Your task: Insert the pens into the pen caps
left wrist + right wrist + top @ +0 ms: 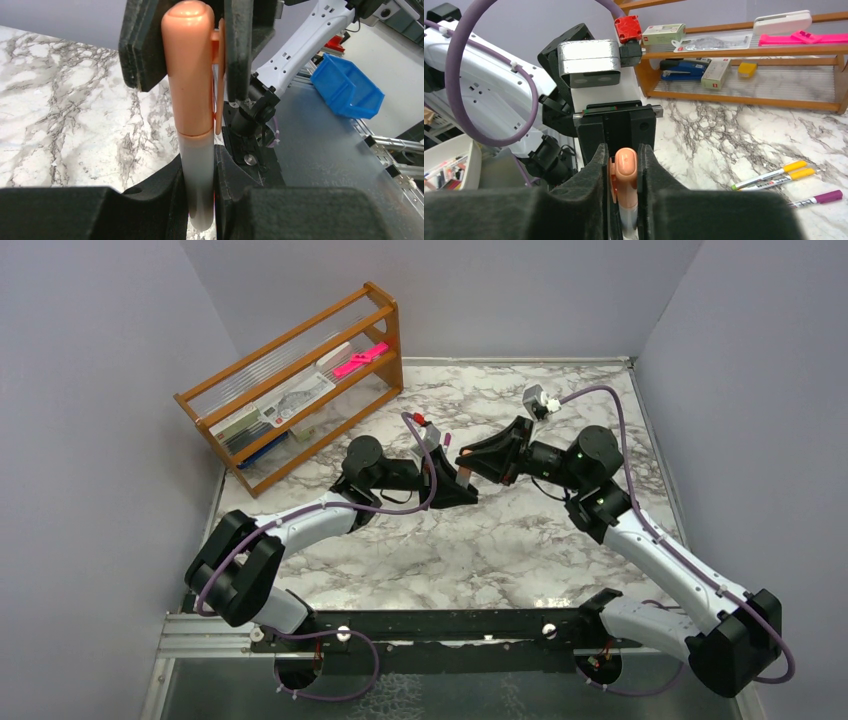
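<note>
as the slim pale translucent pen barrel (198, 150) looks light, stiff and slick (best pinched mid-shaft), the left gripper (199, 185) nips it while the right gripper (622, 160) clamps its orange-pink rounded cap (187, 70).

Robotics lab cell: plain grey partition walls (100, 390) enclose marble-pattern desk (480, 540); aluminium framing (395, 145), blue parts bin (350, 87) alongside.

Four pens are showing, namely one orange-capped pen (626, 175), two yellow-capped pens (769, 175) (780, 180) and one purple-capped pen (816, 199), alongside one wooden rack (744, 98) sitting on the desk (724, 135).
</note>
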Available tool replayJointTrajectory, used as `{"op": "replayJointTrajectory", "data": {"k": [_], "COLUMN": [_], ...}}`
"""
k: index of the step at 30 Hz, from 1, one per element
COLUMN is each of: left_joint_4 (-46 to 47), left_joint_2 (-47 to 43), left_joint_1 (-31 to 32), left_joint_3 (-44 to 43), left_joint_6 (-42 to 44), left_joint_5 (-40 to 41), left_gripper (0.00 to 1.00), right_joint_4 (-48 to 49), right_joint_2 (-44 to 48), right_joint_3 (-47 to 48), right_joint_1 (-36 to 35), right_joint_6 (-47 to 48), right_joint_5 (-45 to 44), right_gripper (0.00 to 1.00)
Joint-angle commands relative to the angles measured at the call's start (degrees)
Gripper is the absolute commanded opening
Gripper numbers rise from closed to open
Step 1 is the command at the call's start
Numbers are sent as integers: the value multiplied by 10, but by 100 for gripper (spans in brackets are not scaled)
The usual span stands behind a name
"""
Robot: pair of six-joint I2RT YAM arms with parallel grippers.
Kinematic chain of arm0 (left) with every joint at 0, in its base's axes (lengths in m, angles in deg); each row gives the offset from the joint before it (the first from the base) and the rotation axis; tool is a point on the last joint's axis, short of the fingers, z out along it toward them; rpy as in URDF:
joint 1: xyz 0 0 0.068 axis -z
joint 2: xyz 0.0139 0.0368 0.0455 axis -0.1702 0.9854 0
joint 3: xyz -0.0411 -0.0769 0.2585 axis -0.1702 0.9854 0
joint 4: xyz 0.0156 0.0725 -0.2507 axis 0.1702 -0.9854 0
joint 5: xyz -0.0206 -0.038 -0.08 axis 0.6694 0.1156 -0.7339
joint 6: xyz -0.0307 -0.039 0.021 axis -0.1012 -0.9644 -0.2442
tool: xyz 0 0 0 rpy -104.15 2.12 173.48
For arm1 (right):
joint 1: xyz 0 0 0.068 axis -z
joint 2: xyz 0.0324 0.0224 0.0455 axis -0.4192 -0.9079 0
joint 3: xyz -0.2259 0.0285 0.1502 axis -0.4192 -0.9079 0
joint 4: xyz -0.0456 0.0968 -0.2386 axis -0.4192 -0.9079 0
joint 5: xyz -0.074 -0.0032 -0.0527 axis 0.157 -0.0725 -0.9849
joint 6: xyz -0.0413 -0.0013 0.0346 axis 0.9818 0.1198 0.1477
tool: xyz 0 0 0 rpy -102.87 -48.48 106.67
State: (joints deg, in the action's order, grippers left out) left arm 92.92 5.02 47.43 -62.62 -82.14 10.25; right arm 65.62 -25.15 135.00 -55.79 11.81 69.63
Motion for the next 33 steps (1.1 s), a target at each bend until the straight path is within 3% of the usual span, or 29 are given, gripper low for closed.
{"op": "replayJointTrajectory", "data": {"k": [1,12,25,33], "left_joint_4": [22,54,60,61], "left_joint_2": [-4,36,48,64], "left_joint_1": [3,2,-2,-12], "left_joint_3": [-19,-97,-207,-247], "left_joint_6": [-1,-66,-73,-70], "left_joint_5": [1,3,-50,-78], "left_gripper": [0,0,0,0], "right_joint_4": [5,-40,-84,-154], "right_joint_2": [4,16,16,9], "right_joint_3": [-3,-29,-79,-81], "right_joint_1": [3,3,3,2], "right_joint_6": [9,52,70,84], "right_joint_5": [-1,19,73,60], "right_gripper": [1,1,1,1]}}
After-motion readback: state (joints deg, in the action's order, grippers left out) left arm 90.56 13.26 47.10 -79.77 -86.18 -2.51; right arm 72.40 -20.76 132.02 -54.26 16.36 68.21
